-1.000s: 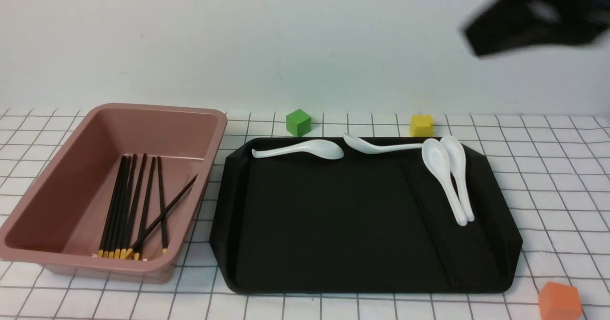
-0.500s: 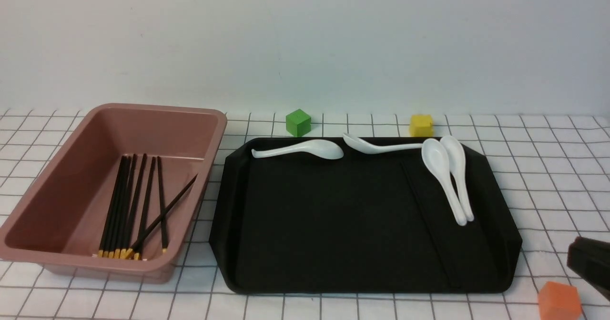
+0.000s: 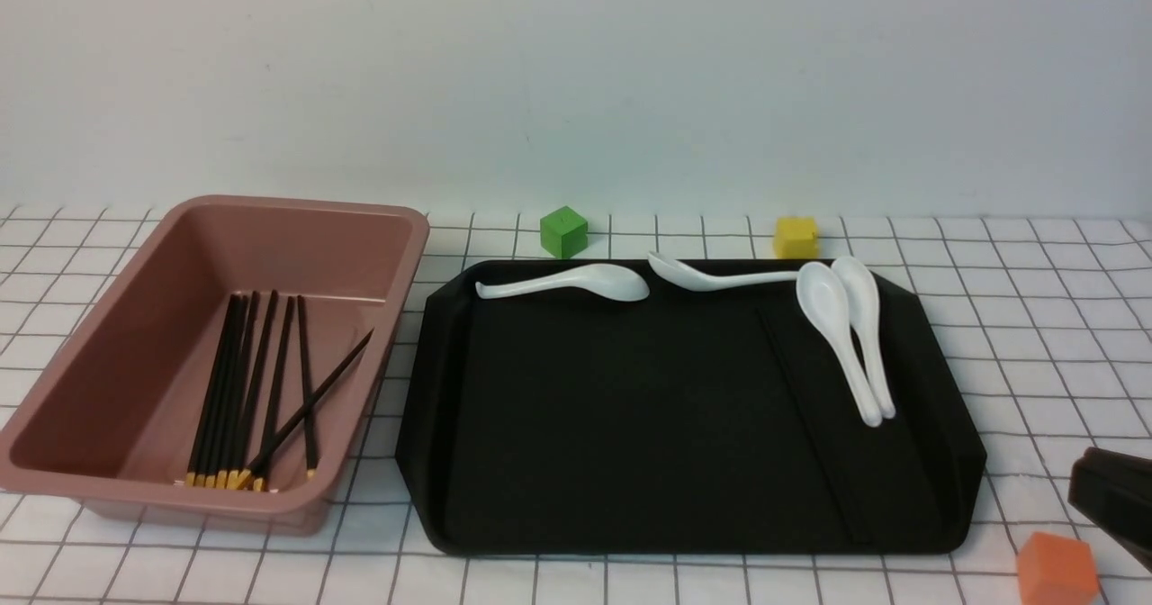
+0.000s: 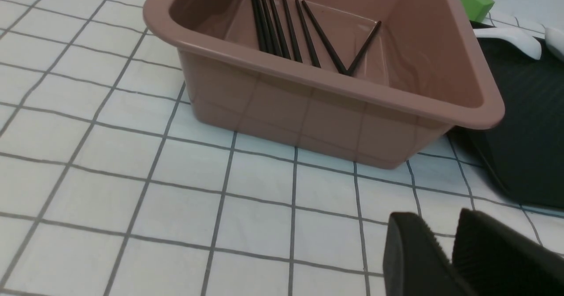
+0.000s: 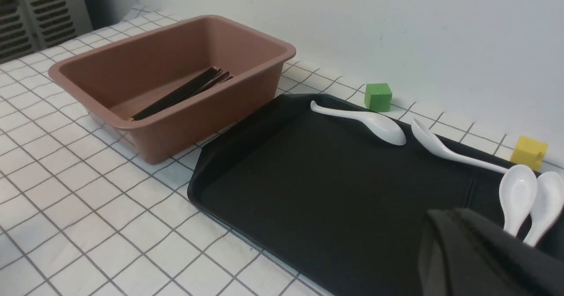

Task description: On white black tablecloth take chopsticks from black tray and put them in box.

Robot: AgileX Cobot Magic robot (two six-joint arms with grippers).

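Note:
The pink-brown box [image 3: 270,209] stands at the left on the tablecloth [image 3: 1035,317]. Several black chopsticks [image 3: 243,398] with gold ends lie inside it, one crossed over the others; they also show in the left wrist view [image 4: 282,27] and the right wrist view [image 5: 185,91]. The black tray [image 3: 612,425] lies in the middle; no gold-banded stick shows on it, only a faint straight ridge on its right part. My right gripper [image 3: 1084,492] is shut and empty, well above the table, beyond the tray's right front corner [image 5: 445,225]. My left gripper [image 4: 440,227] is partly open and empty over the cloth, in front of the box.
Several white spoons lie along the tray's far and right side, two [image 3: 576,282] at the back, two [image 3: 841,335] side by side. A green cube [image 3: 563,231] and a yellow cube [image 3: 796,237] sit behind the tray. An orange cube [image 3: 1056,569] sits by the tray's right front corner.
My right arm has dropped from high at the upper right to lower at the right edge, well above the table, then held still. Nothing on the table has moved.

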